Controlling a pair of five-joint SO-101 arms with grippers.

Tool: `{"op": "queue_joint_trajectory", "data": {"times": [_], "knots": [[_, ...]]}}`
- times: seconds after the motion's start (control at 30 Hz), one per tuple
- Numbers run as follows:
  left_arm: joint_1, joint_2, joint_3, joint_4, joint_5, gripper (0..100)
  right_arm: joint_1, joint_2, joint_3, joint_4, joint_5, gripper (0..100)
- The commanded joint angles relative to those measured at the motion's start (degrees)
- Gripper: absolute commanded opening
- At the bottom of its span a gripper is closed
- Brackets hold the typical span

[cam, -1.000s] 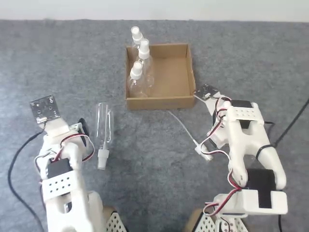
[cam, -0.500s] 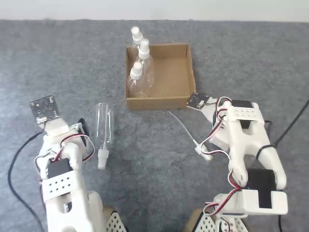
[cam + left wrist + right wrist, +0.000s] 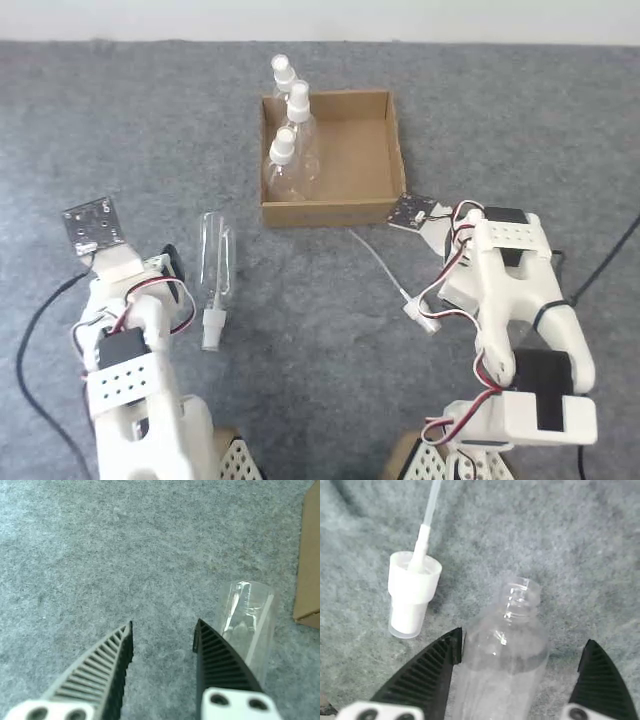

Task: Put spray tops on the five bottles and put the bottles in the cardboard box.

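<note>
The cardboard box [image 3: 394, 150] stands at the back centre, with three capped bottles [image 3: 283, 165] along its left side. Left of centre, a clear bottle [image 3: 215, 258] lies on the carpet with its spray top [image 3: 212, 328] toward the front. In the left wrist view its clear base [image 3: 247, 611] lies just outside one finger of my open left gripper [image 3: 164, 626]. My right gripper [image 3: 522, 641] is open and straddles an uncapped bottle [image 3: 507, 645], with a gap on one side. A loose spray top [image 3: 412, 597] with its tube lies beside that bottle's neck, and it appears again [image 3: 421, 315] by the right arm [image 3: 505, 275].
Grey carpet covers the table. A corner of the box [image 3: 311, 555] is just beyond the lying bottle in the left wrist view. The left arm [image 3: 125, 330] sits at the front left. Cables trail off both arms at the outer edges.
The right arm's wrist has swung left and nearer, so its camera board now sits by the box's front right corner. The left arm and the bottles have not moved.
</note>
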Motion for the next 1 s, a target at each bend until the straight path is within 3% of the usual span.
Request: {"op": "queue_joint_trajectory", "data": {"times": [0.0,0.3,0.5,0.97], "knots": [[0.3,-0.9,-0.6,-1.7,-0.5,19,0.7,-0.2,-2.6,0.7,0.7,32.8],[0.3,-0.9,-0.5,-1.7,-0.5,19,0.7,-0.6,-2.9,0.7,0.4,9.3],[0.3,-0.9,-0.5,-1.8,-0.5,19,0.6,-2.5,-3.5,3.7,-0.9,8.0],[0.3,-0.9,-0.5,-1.8,-0.5,19,-1.2,-17.0,-5.5,9.1,-20.1,8.0]]}}
